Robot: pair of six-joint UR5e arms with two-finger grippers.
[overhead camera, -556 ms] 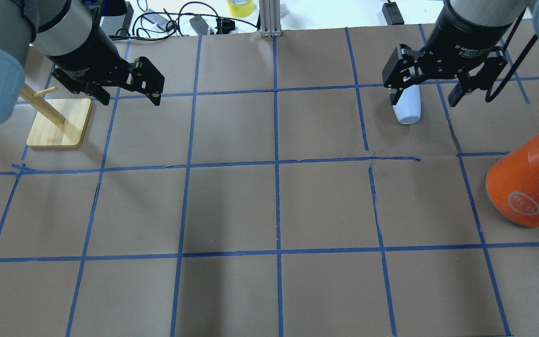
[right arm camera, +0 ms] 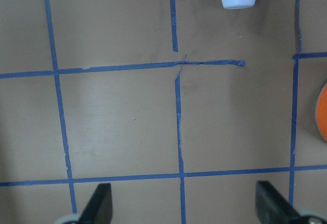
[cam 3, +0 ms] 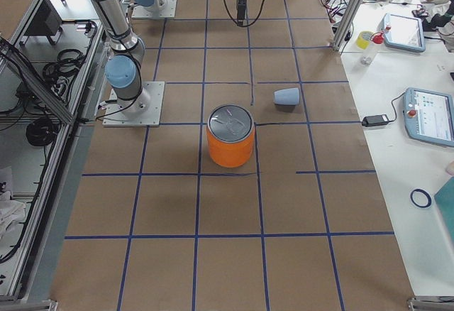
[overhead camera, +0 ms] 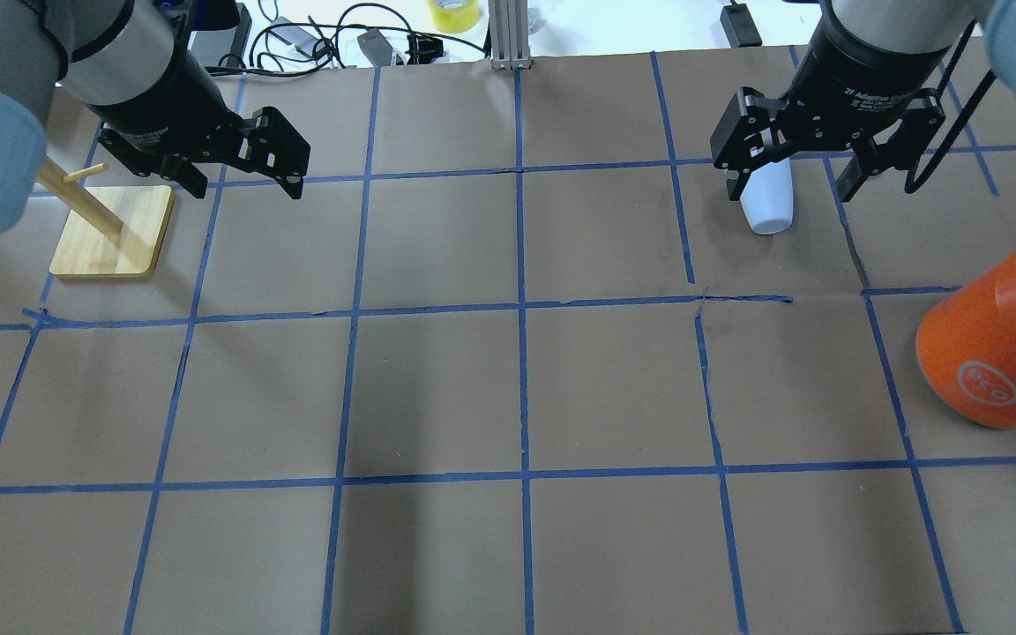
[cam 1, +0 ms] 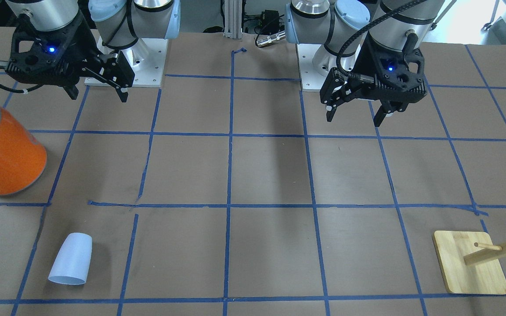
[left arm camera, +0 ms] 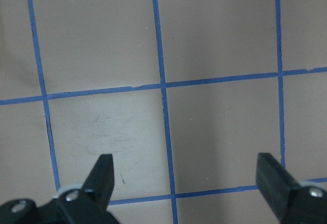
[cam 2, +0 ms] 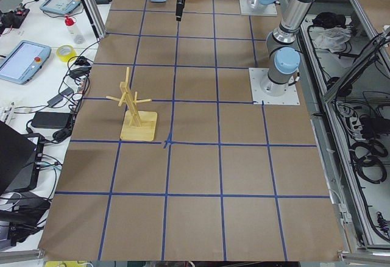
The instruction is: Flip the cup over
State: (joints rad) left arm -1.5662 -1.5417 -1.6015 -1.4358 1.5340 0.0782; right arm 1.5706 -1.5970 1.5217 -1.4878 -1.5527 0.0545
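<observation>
Right end effector (overhead camera: 787, 183) barely shifted in overhead frame; cup (cam 1: 70, 259) unmoved. Both end effectors spread wide, empty; left end effector (overhead camera: 248, 185) far off, upper left. Cup lower left of front view, seemingly on side on counter (cam 1: 270, 175), long axis up-down, narrow end toward right end effector, well apart above it. Right arm nearer.

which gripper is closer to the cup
Right. The right gripper hovers high, well away from the cup, not touching it; the left gripper is far off on the other side.
</observation>
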